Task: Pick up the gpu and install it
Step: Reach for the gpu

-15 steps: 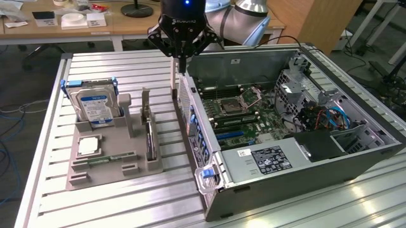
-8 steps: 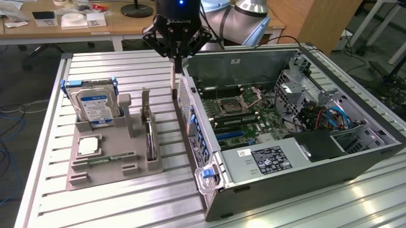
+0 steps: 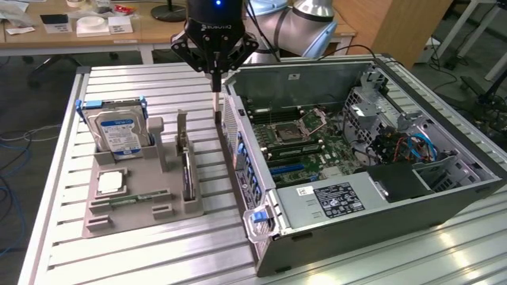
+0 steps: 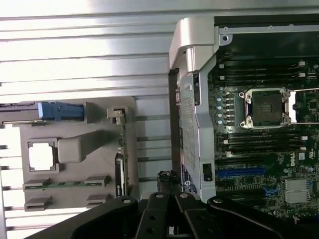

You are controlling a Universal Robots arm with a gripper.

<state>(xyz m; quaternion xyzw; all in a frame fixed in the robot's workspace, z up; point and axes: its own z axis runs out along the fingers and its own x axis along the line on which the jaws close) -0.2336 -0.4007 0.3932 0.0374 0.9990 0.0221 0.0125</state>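
Observation:
The gpu (image 3: 187, 173) stands on its long edge in a slot of the grey holder (image 3: 141, 178) on the slatted table, a thin dark card with a silver bracket at its far end. In the wrist view the gpu (image 4: 119, 170) runs along the holder's (image 4: 94, 149) edge nearest the computer. My gripper (image 3: 216, 98) hangs shut above the narrow gap between the holder and the open computer case (image 3: 262, 196), a little beyond the gpu's far end and apart from it. Nothing shows between its closed fingertips (image 4: 168, 178).
A silver hard drive (image 3: 119, 132) with a blue-white label stands upright in the holder, with a processor (image 3: 111, 181) and a memory stick (image 3: 130, 200) in front of it. The case lies on its side, its motherboard (image 4: 259, 139) and blue expansion slot (image 4: 241, 173) exposed.

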